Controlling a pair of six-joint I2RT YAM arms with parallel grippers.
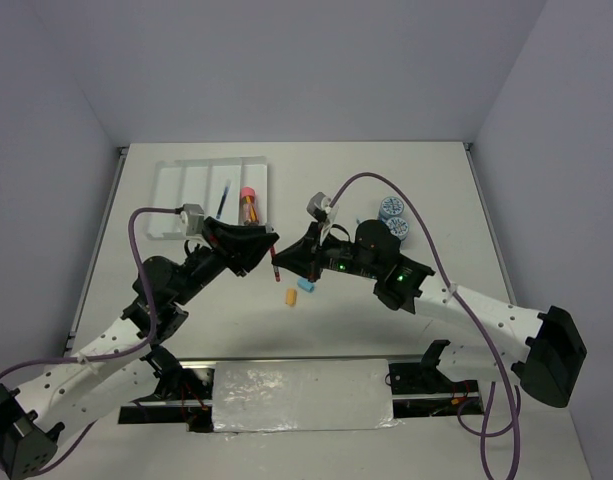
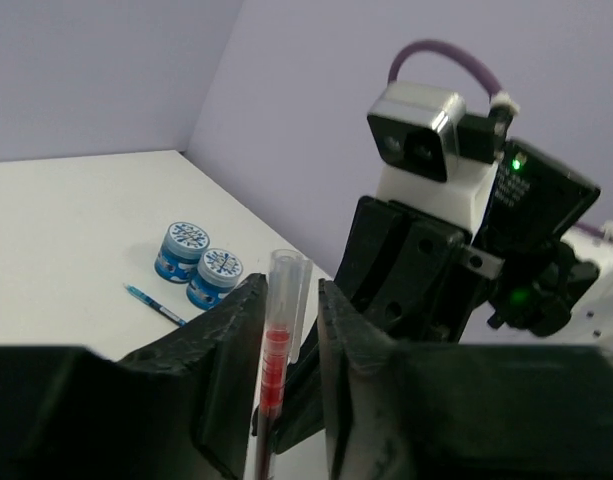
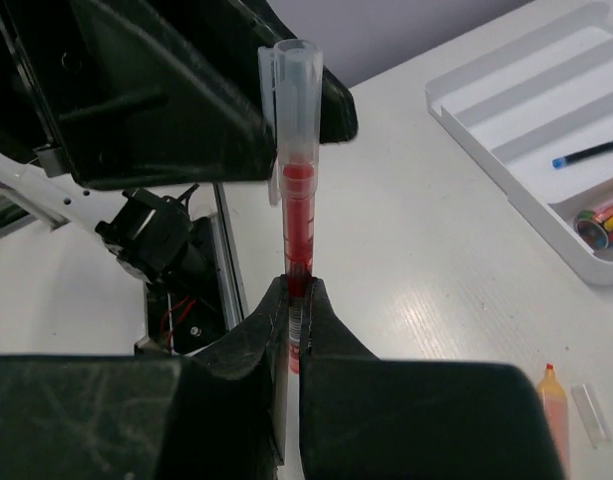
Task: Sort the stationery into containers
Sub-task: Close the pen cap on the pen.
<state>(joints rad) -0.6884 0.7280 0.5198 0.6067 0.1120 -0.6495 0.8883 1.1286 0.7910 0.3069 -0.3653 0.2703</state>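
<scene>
Gently now: a thin red pen between my two tools

Right now the red pen (image 3: 296, 200) hangs in the air above the surface (image 1: 406, 170), just off the near right corner of the white tray (image 1: 171, 215). My right tool (image 3: 296, 295) is pinched tight on the barrel, below the red ink section. The clear cap (image 3: 294, 70) reaches up into my left tool (image 2: 291, 300), whose jaws stand narrowly apart on either side of the pen. A slit of daylight shows on one side at least, so I judge that this tool bears none of the weight.

I expect the pen to be very light and stiff along its length. It is smooth, round plastic, though, and likely to swivel or slide in a pinch taken near one end. The cap looks the weak part and might pull off, so I would grip the barrel near the middle, pads flat across it. Being long and thin, it wants laying lengthwise in a compartment, perhaps beside the blue pen (image 1: 224, 197).
</scene>
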